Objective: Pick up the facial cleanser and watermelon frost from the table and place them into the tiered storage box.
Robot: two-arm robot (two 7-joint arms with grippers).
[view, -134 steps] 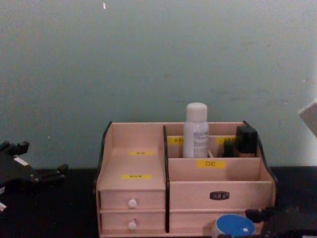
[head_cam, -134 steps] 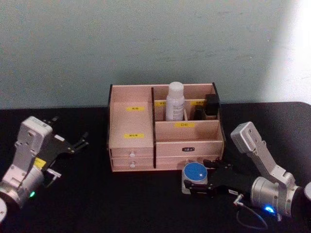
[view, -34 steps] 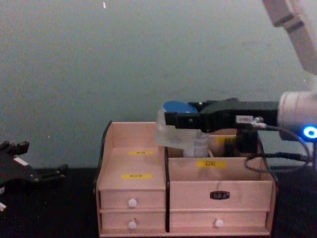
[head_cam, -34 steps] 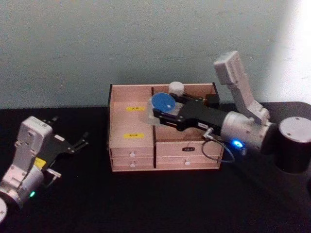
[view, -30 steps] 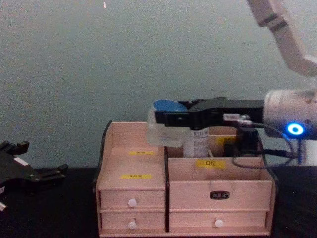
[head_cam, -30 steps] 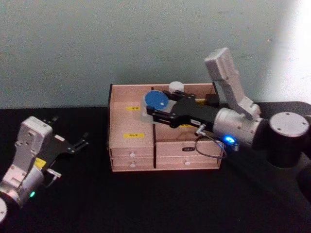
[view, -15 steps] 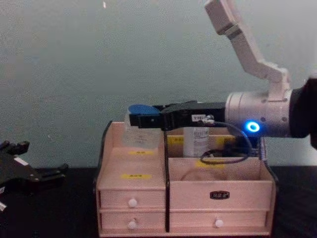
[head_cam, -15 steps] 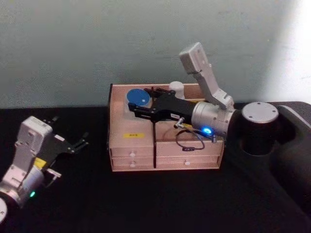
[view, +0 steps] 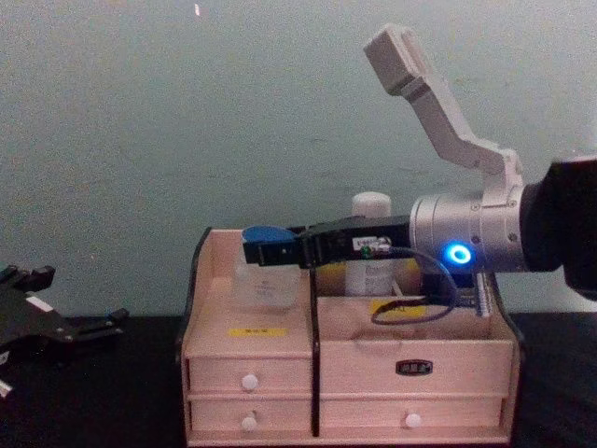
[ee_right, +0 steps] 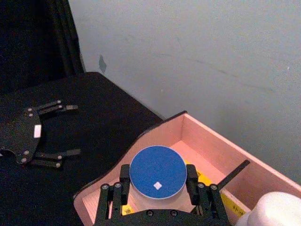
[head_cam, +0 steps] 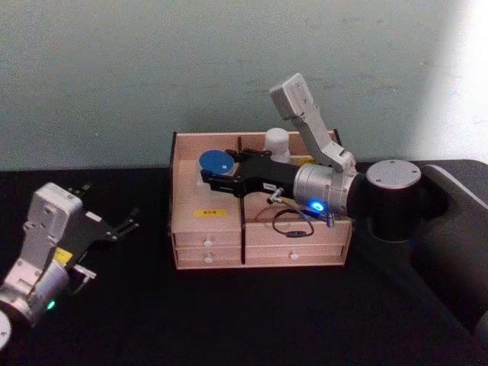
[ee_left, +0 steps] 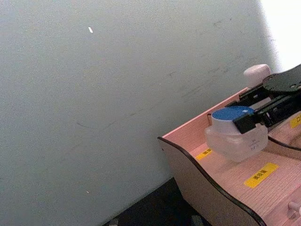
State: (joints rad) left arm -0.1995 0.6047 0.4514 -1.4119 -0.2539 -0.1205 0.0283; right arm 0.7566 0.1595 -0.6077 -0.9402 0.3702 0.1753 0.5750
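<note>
The watermelon frost (head_cam: 216, 162), a squat jar with a blue lid, sits low inside the left compartment of the tiered storage box (head_cam: 206, 229). It is on the upper step or just above it. My right gripper (head_cam: 217, 174) is shut on the jar, reaching in from the right across the divider. In the right wrist view its fingers (ee_right: 192, 173) press both sides of the watermelon frost (ee_right: 157, 172). The facial cleanser (head_cam: 276, 143) stands upright in a rear right compartment, also seen as the facial cleanser (view: 371, 203). My left gripper (head_cam: 110, 204) rests open on the table, far left.
The storage box (view: 410, 345) stands against a pale wall on a black table. A dark item occupies its rear right corner behind the arm. A black cable (head_cam: 293, 225) hangs from the right wrist over the box front. There is free table to the left of and in front of the box.
The right gripper has carried the jar from the table up over the box, then left past the divider and down into the left compartment. The left arm has not moved.
</note>
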